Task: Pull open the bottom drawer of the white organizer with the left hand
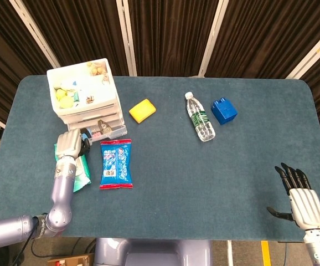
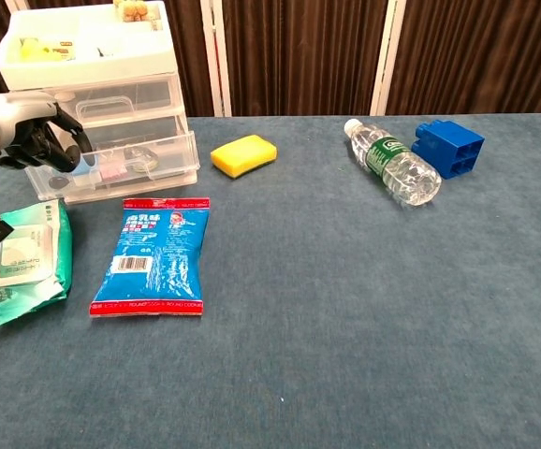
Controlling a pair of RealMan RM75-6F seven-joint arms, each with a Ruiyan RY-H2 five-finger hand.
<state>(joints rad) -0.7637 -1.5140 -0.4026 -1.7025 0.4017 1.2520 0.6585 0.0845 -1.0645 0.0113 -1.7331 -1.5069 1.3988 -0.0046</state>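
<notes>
The white organizer stands at the table's far left, its top tray full of small items. Its bottom drawer sticks out toward me, showing a pink item and small parts inside. My left hand is at the drawer's front left corner, with its dark fingers curled over the drawer's front edge. At the near right corner of the table, my right hand hovers with its fingers spread and holds nothing; the chest view does not show it.
A green wipes pack lies under my left forearm, a blue snack bag beside it. Farther right are a yellow sponge, a lying water bottle and a blue block.
</notes>
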